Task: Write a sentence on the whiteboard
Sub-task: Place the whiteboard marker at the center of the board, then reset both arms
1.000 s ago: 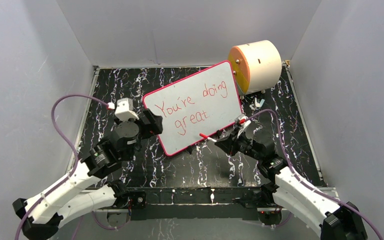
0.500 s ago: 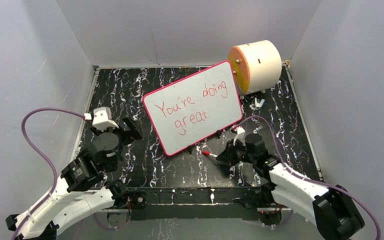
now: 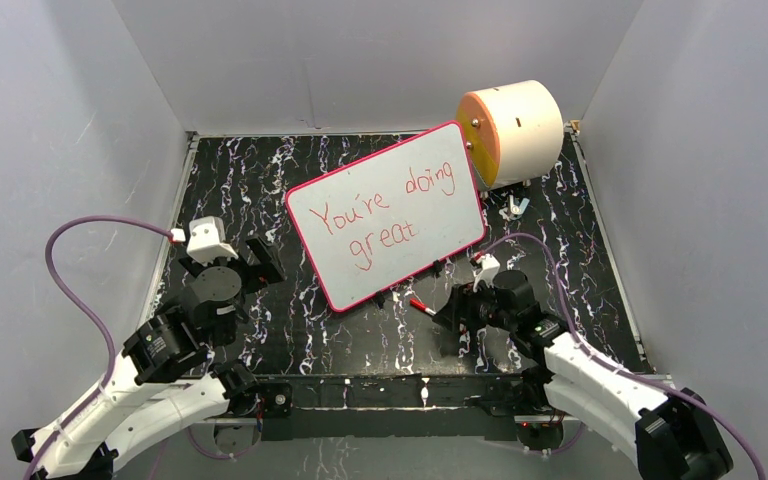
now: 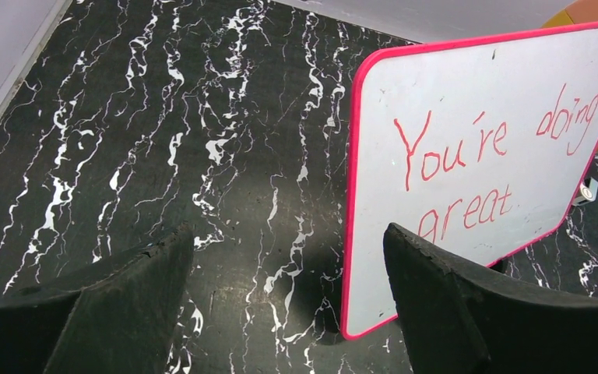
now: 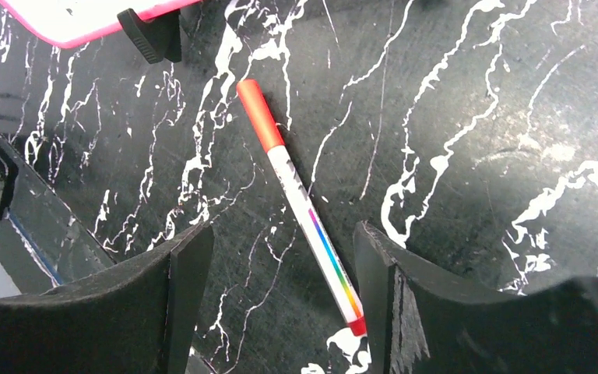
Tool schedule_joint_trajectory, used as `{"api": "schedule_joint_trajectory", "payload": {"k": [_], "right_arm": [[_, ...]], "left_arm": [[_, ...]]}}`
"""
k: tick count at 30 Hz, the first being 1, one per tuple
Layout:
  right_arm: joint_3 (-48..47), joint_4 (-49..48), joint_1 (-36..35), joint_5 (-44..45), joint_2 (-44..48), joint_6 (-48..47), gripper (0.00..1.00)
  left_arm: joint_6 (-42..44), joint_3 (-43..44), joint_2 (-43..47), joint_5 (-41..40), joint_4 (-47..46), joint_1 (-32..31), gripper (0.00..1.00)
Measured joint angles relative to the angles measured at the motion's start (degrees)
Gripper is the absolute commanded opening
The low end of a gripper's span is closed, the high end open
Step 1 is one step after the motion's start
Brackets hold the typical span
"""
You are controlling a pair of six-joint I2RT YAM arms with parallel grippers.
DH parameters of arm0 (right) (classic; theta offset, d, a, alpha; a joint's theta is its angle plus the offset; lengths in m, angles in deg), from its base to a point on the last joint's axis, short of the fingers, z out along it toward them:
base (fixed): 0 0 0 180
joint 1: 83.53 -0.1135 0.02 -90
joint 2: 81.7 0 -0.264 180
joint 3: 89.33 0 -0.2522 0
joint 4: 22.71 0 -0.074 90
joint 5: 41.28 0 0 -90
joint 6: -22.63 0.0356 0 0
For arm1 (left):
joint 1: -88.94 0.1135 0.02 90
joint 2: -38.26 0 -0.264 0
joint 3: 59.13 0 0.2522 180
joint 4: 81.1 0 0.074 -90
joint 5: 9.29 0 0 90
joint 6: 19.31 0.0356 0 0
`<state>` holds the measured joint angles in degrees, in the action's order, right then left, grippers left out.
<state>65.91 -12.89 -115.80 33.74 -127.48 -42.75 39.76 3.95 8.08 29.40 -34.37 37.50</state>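
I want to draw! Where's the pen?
Right wrist view: the pen lies on the table under the right gripper, jaws open, near the whiteboard.

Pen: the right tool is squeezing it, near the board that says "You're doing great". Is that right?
Not quite. The right tool is not squeezing the pen. Its jaws stand open, and the pen lies loose on the table between them, as the right wrist view shows. It is near the board that says "You're doing great".
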Motion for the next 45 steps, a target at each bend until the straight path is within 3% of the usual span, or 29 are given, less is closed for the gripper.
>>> {"api": "schedule_joint_trajectory", "payload": {"k": [3, 6, 8, 16, 25, 35, 45], "right_arm": [[-0.2, 3.3, 0.0, 1.3, 1.9, 0.0, 0.8], [-1.7, 8.5, 0.0, 3.4, 5.0, -0.3, 0.95], [-4.0, 11.9, 0.0, 5.5, 7.4, -0.7, 0.99], [-19.8, 23.4, 0.0, 20.1, 16.0, -5.4, 0.99], [-30.8, 31.1, 0.0, 36.1, 22.6, -13.5, 0.99], [-30.3, 29.7, 0.0, 46.0, 32.6, -21.5, 0.99], [-29.2, 29.2, 0.0, 47.8, 33.2, -23.2, 0.99]], "left_arm": [[0.0, 0.0, 0.2, -0.2, 0.6, 0.0, 0.88], [0.0, 0.0, 0.5, -0.1, 1.2, 0.0, 0.89], [0.1, 0.3, 0.7, 0.2, 1.9, 0.0, 0.89], [1.2, 5.2, 3.9, 3.3, 5.0, 0.0, 0.89], [3.8, 8.2, 11.0, 5.5, 5.3, 0.0, 0.89], [6.3, 6.2, 16.6, 4.3, 3.2, 0.0, 0.89], [7.2, 3.9, 16.8, 3.8, 1.0, 0.0, 0.89]]}}
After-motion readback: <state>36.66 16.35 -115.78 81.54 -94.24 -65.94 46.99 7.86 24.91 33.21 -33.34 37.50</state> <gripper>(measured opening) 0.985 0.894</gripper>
